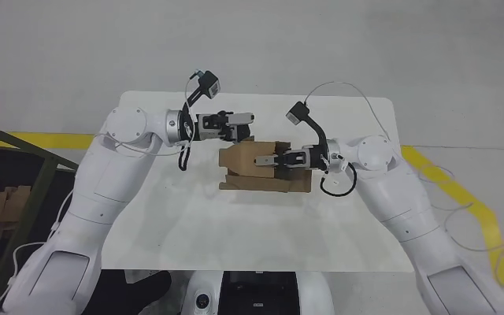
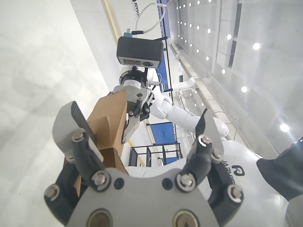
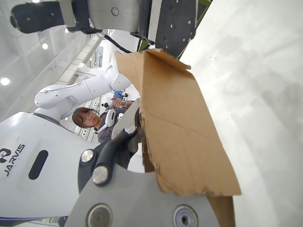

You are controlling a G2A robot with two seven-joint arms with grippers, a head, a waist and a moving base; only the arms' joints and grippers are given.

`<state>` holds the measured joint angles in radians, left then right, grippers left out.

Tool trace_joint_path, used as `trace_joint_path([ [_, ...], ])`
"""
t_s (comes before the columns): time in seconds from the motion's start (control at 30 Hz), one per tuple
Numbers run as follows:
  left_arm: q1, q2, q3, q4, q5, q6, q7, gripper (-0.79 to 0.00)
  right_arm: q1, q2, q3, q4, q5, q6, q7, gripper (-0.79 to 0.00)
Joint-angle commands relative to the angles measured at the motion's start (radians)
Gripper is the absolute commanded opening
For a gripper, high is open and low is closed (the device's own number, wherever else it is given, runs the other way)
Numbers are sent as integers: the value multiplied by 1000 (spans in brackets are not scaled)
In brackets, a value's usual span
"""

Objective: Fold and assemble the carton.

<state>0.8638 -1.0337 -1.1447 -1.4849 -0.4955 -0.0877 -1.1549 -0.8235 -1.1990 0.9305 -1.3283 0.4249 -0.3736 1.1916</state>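
Note:
A brown cardboard carton (image 1: 260,167) is held partly folded above the middle of the white table (image 1: 157,228), with flaps standing up. My right gripper (image 1: 262,161) comes in from the right side and is shut on a roughly level panel; one of its fingers (image 3: 127,124) shows beside the cardboard, while the other is hidden behind it. My left gripper (image 1: 247,120) hovers open just past the carton's far edge. In the left wrist view its spread fingers (image 2: 78,124) frame the carton (image 2: 109,124), with one pad close to a flap and nothing between them.
A dark green frame (image 1: 24,189) holding cardboard stands on the floor off the table's left side. Yellow floor tape (image 1: 425,165) runs past the right edge. Bare tabletop stretches in front of the carton and to both sides.

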Motion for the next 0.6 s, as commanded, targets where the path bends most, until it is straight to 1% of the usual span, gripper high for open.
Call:
trace_joint_path([
  [0.0, 4, 1, -6, 1, 3, -1, 5, 0, 0, 1, 9, 4, 0, -2, -8, -785],
  [0.33, 45, 11, -47, -13, -12, 8, 2, 0, -11, 21, 94, 20, -25, 14, -58, -785],
  [0.57, 38, 9, -35, -10, -11, 30, -11, 0, -29, 29, 124, -7, -39, 32, -79, -785],
])
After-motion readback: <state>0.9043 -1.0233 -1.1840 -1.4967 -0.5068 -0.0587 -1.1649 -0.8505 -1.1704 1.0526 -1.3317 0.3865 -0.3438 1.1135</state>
